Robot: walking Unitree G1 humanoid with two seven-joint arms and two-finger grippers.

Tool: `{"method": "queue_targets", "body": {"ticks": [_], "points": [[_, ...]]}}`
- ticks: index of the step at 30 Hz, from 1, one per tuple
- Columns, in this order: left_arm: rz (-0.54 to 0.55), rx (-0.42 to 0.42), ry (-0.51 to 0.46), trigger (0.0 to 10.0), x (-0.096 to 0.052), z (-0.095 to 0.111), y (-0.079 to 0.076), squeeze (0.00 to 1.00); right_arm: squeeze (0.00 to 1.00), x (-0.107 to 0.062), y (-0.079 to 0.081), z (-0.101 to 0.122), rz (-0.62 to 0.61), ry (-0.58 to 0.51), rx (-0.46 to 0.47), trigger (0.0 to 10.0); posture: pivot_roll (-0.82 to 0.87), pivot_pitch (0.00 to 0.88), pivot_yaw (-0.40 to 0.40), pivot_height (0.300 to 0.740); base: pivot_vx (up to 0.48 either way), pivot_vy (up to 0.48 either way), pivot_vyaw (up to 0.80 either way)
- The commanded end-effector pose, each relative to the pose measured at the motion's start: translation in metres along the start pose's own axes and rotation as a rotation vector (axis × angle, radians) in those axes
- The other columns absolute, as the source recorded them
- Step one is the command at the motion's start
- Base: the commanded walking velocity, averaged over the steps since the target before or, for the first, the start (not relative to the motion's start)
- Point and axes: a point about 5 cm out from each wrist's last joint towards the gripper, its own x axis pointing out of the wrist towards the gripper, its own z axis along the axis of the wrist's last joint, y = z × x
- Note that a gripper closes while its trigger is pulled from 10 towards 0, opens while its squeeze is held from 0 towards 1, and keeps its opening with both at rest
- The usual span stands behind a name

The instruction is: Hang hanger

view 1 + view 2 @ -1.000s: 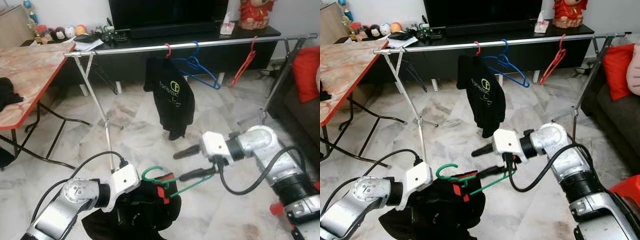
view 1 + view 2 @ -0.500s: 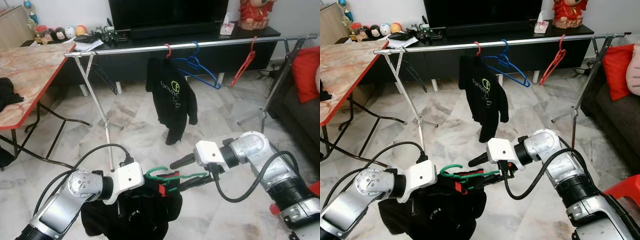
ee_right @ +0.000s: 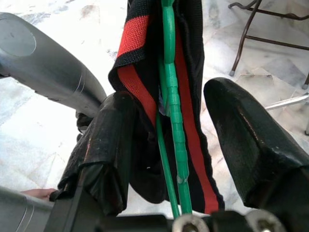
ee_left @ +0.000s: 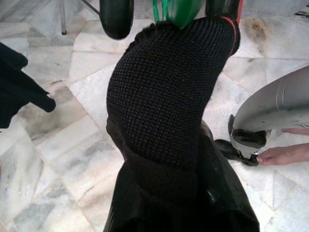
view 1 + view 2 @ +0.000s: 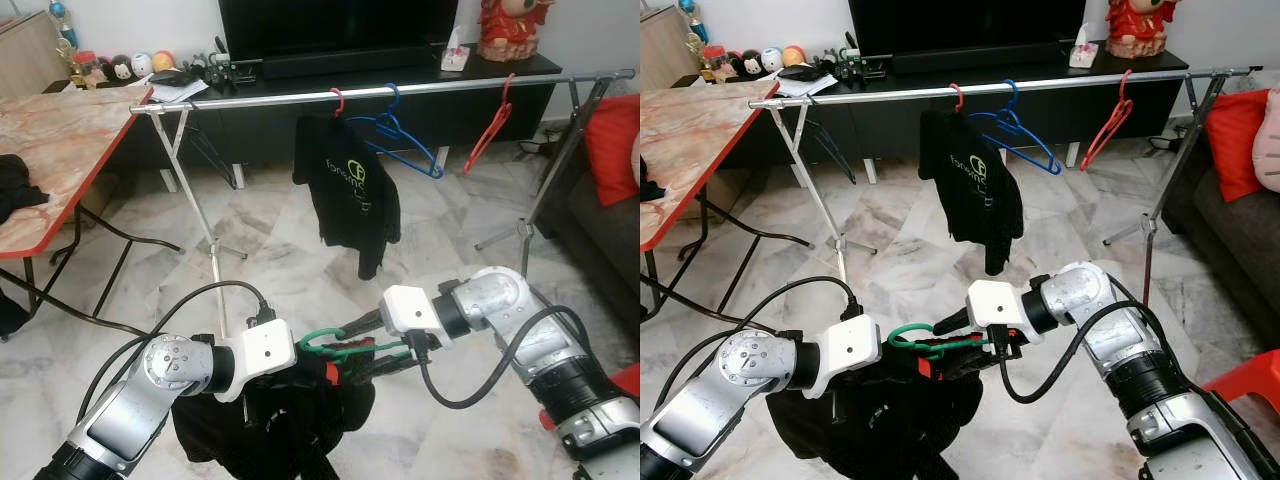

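At far left a marble-topped bench (image 5: 60, 150) with a red edge carries a dark cloth. Low in the foreground, the left claw (image 4: 164, 9) grips a black garment (image 5: 280, 425) with the green hanger at its red-striped collar; the garment droops beneath the left arm towards the marble floor (image 5: 270, 250). Just right of it, the right claw (image 3: 174, 145) reaches in from the other side, its fingers (image 3: 251, 140) spread wide either side of the hanger's green wire and the red collar, one finger touching the cloth. Behind, a metal rail (image 5: 400, 88) runs across the room, well above the green hanger. On it hang a red hanger with a black printed shirt (image 5: 350, 190), an empty blue hanger (image 5: 405, 140), and further right an empty red hanger (image 5: 490, 125).
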Motion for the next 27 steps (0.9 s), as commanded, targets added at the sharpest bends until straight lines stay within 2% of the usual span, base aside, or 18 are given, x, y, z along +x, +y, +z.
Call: {"method": "queue_targets", "body": {"ticks": [1, 7, 8, 10, 11, 12, 15, 18, 19, 23, 24, 27], "points": [[0.011, 0.054, -0.015, 10.0, -0.0017, 0.0086, 0.0037, 0.0, 0.0, 0.0048, 0.0014, -0.0016, 0.008, 0.01, -0.006, 10.0, -0.08, 0.02, 0.068, 0.74, 0.0, 0.0, 0.0], [0.008, 0.053, -0.019, 10.0, -0.0014, 0.0094, 0.0036, 0.0, 0.0, 0.0067, 0.0013, -0.0029, 0.006, 0.011, 0.002, 10.0, -0.08, 0.022, 0.068, 0.74, 0.0, 0.0, 0.0], [0.008, 0.051, -0.02, 10.0, -0.0013, 0.0094, 0.0035, 0.0, 0.0, 0.007, 0.002, -0.0039, 0.009, 0.015, 0.002, 4.9, -0.08, 0.023, 0.067, 0.74, 0.0, 0.0, 0.0], [0.008, 0.049, -0.02, 10.0, -0.0012, 0.0095, 0.0035, 0.0, 0.0, 0.0071, 0.0023, -0.0049, 0.01, 0.019, 0.001, 4.9, -0.08, 0.023, 0.067, 0.74, 0.0, 0.0, 0.0], [0.008, 0.048, -0.021, 10.0, -0.001, 0.0096, 0.0035, 0.0, 0.0, 0.0073, 0.0023, -0.0052, 0.009, 0.018, 0.004, 1.1, -0.08, 0.023, 0.067, 0.74, 0.0, 0.0, 0.0], [0.008, 0.047, -0.023, 10.0, -0.0009, 0.0097, 0.0034, 0.0, 0.0, 0.0075, 0.0025, -0.0052, 0.009, 0.015, 0.006, 1.1, -0.08, 0.023, 0.067, 0.74, 0.0, 0.0, 0.0], [0.006, 0.045, -0.026, 10.0, -0.0003, 0.01, 0.0031, 0.0, 0.0, 0.0082, 0.0027, -0.0052, 0.011, 0.012, 0.009, 0.0, -0.08, 0.023, 0.067, 0.74, 0.0, 0.0, 0.0], [0.006, 0.044, -0.027, 10.0, -0.0002, 0.0099, 0.003, 0.0, 0.0, 0.0084, 0.0026, -0.0053, 0.012, 0.012, 0.01, 0.0, -0.08, 0.023, 0.067, 0.74, 0.0, 0.0, 0.0], [0.006, 0.043, -0.026, 10.0, 0.0, 0.0098, 0.0031, 0.0, 0.0, 0.0085, 0.0025, -0.0057, 0.012, 0.014, 0.01, 0.7, -0.08, 0.023, 0.066, 0.74, 0.0, 0.0, 0.0], [0.005, 0.042, -0.024, 10.0, 0.0002, 0.0093, 0.0029, 0.0, 0.0, 0.0085, 0.0026, -0.0066, 0.012, 0.018, 0.01, 0.9, -0.08, 0.023, 0.066, 0.74, 0.0, 0.0, 0.0], [0.004, 0.041, -0.022, 10.0, 0.0, 0.0087, 0.0025, 0.0, 0.0, 0.0082, 0.0016, -0.0079, -0.002, 0.032, 0.006, 10.0, -0.08, 0.023, 0.066, 0.74, 0.0, 0.0, 0.0], [-0.002, 0.038, -0.015, 10.0, -0.0002, 0.0072, 0.0013, 0.0, 0.0, 0.0063, -0.0004, -0.009, -0.02, 0.044, 0.002, 10.0, -0.08, 0.026, 0.067, 0.74, 0.0, 0.0, 0.0]]}}
